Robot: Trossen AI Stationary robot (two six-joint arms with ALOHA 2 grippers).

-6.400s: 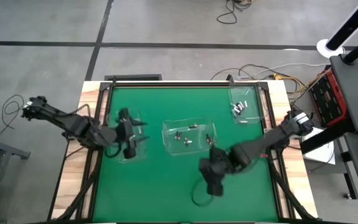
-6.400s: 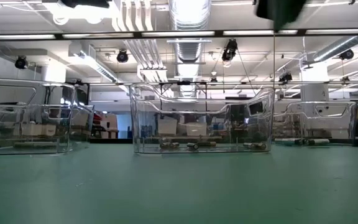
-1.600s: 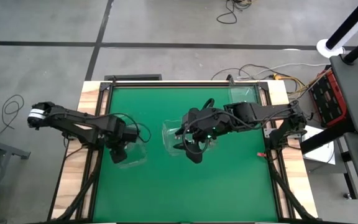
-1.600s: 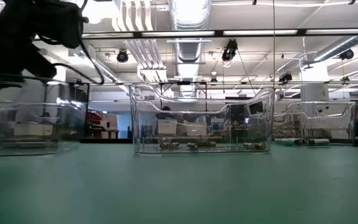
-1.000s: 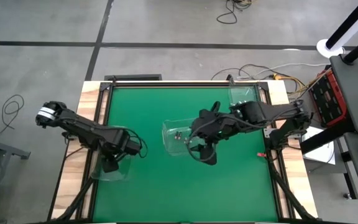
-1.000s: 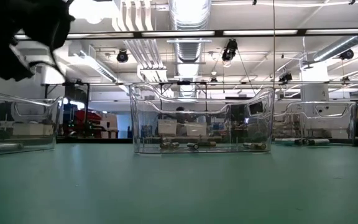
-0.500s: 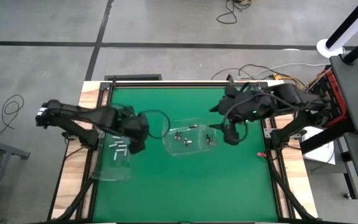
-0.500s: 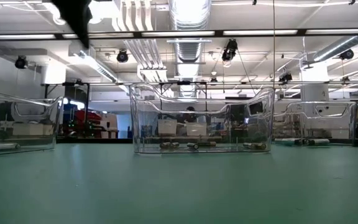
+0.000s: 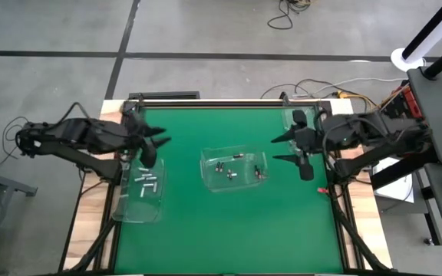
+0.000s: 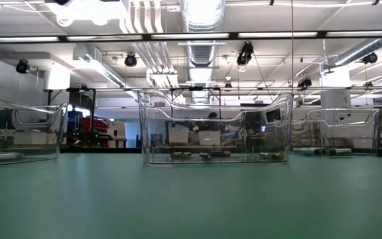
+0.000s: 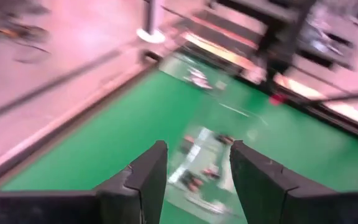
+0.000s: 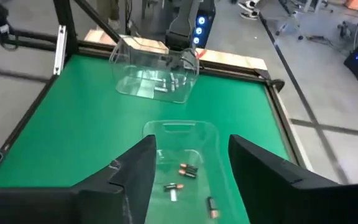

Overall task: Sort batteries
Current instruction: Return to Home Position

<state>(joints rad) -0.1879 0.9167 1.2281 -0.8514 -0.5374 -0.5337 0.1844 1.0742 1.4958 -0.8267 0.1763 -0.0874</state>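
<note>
Ceiling pipes (image 10: 201, 13) low view only (batteries (image 10: 205, 156) side-on).

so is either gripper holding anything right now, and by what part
Nothing is held: the left gripper and the right gripper are both open and empty. The batteries lie in the clear bins.

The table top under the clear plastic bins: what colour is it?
Green table top; the high view shows it best.
</note>
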